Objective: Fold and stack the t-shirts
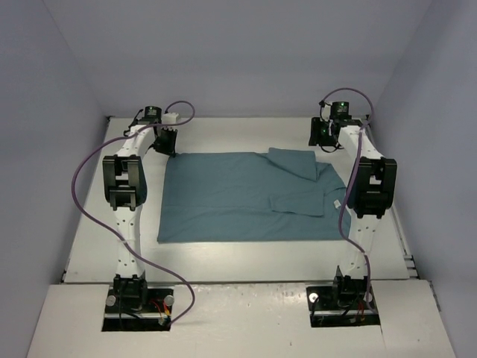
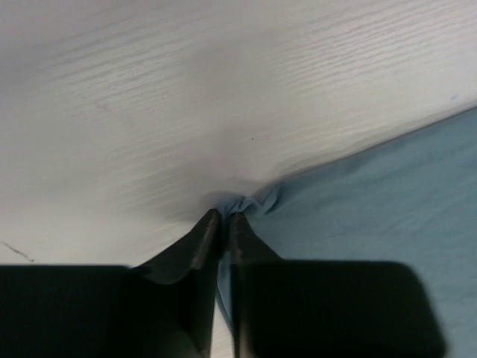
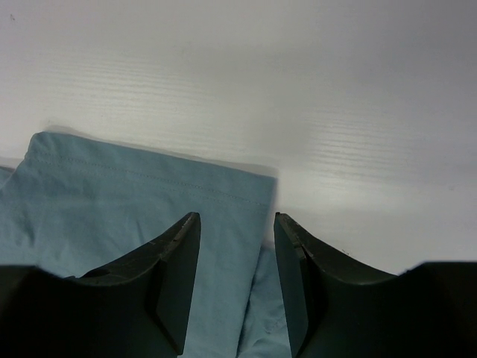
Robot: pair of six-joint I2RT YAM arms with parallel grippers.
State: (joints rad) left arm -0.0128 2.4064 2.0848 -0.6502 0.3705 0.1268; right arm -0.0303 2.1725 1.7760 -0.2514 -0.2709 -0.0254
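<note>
The teal-blue t-shirt [image 1: 238, 198] lies spread flat on the white table, with one sleeve folded in over its far right part and a small white label [image 1: 337, 203] at its right edge. My left gripper [image 1: 165, 143] is at the shirt's far left corner. In the left wrist view that gripper [image 2: 225, 216] is shut on the corner, and the t-shirt cloth [image 2: 373, 194] puckers at the fingertips. My right gripper [image 1: 326, 136] hovers at the far right. In its wrist view the right gripper [image 3: 237, 224] stands open over the hemmed sleeve edge of the t-shirt [image 3: 149, 194], holding nothing.
The white table [image 1: 246, 257] has bare surface along its near side and a strip behind the shirt. Grey-blue walls enclose it on the left, right and back. Purple cables loop beside both arms.
</note>
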